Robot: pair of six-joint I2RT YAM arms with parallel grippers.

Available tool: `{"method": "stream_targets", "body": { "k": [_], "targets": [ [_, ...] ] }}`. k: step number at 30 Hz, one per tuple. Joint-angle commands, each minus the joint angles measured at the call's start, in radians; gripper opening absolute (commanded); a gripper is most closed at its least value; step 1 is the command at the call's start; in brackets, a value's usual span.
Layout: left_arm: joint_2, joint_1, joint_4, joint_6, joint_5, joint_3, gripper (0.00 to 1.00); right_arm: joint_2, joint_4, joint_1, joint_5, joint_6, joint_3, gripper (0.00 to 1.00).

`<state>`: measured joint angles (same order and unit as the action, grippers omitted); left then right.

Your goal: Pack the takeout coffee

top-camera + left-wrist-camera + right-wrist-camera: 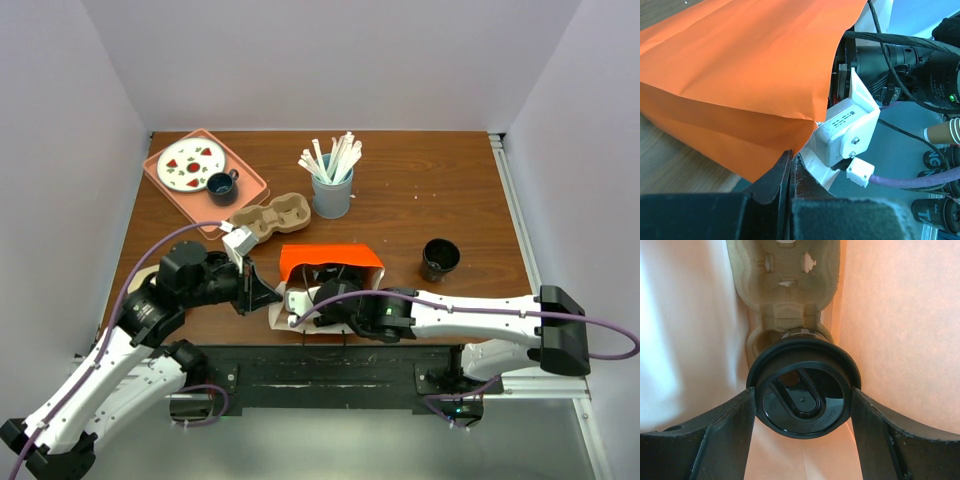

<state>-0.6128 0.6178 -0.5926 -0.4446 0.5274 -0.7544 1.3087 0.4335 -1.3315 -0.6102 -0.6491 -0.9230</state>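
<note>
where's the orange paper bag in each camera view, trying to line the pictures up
top external: the orange bag lies just below the picture's centre.
left wrist: it fills the upper left.
right wrist: seen from inside, its glowing walls flank the lidded cup.
shared landmark: the white housing on the right wrist, at the bag's mouth.
</note>
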Motion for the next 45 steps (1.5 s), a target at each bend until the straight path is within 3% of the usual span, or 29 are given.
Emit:
{"method": "stream_targets", "body": {
  "k": [1,13,45],
  "targets": [
    [-0.008,0.005,0.014,-0.008,-0.001,-0.020,0.00,-0.020,0.017,0.005,0.001,-0.049,0.010,0.29],
    [-0.015,0.005,0.008,-0.023,-0.020,-0.051,0.00,-0.020,0.030,0.008,-0.008,-0.021,0.027,0.29],
    [-0.011,0.005,0.022,-0.086,-0.001,-0.028,0.00,0.050,-0.147,0.094,0.032,-0.066,0.088,0.32]
  ]
}}
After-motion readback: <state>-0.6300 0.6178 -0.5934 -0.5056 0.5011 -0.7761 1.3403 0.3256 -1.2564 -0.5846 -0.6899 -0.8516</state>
